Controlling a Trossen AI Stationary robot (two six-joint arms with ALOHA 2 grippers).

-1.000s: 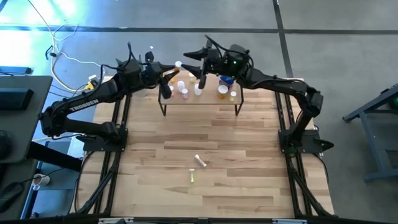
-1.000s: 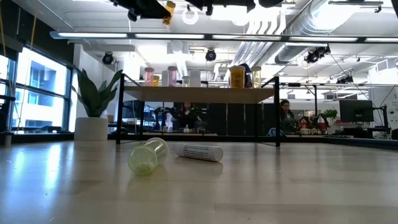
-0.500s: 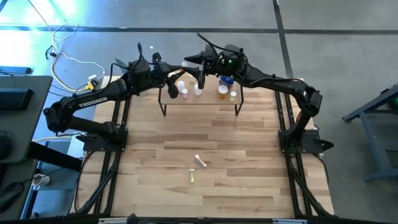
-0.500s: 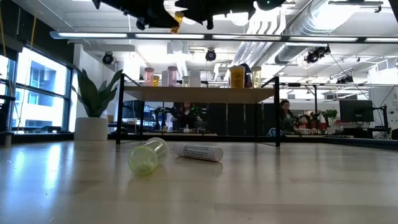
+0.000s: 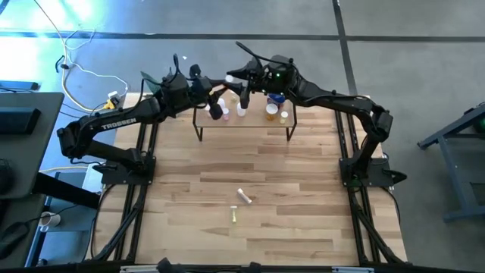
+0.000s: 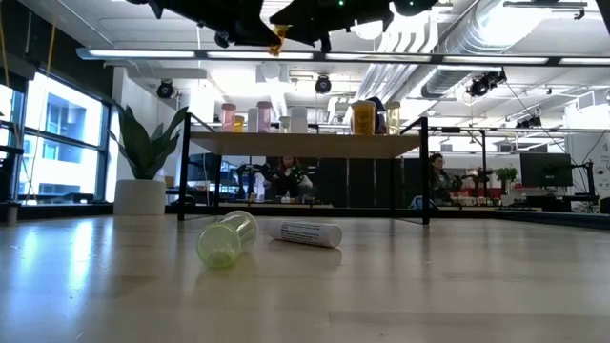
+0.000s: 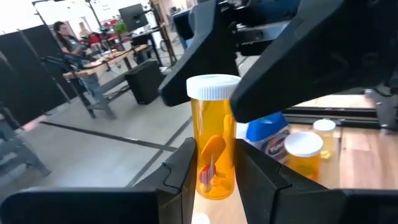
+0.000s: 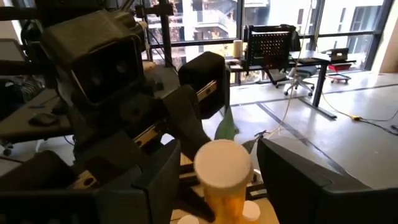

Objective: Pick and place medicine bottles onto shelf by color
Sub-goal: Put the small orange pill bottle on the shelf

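An orange medicine bottle (image 7: 213,143) with a white cap (image 8: 222,163) stands upright in my left gripper (image 7: 214,186), high above the shelf's far left part. My right gripper (image 8: 221,168) faces it, open. Its fingers stand on either side of the cap; I cannot tell whether they touch it. The shelf (image 5: 242,125) carries pink, white, orange and yellow bottles and a blue one (image 7: 267,134), all standing upright. A white bottle (image 5: 244,196) and a yellow-green one (image 5: 234,216) lie on their sides on the table. My left gripper pinches the orange bottle's lower body (image 7: 214,177) between its two fingers. The fingers (image 7: 180,168) come level from the table's left side. The bottle stands upright with its cap up, lifted clear above the shelf.
A potted green plant (image 6: 145,162) stands at the shelf's left end. The shelf's thin black legs (image 6: 184,171) stand on the wooden table. The near half of the table (image 5: 250,235) holds only the two lying bottles.
My left gripper has carried the orange bottle toward the table's right edge and slightly down, up to my right gripper; the bottle stays upright. My right gripper has tipped and rolled a little, its fingers now beside the cap.
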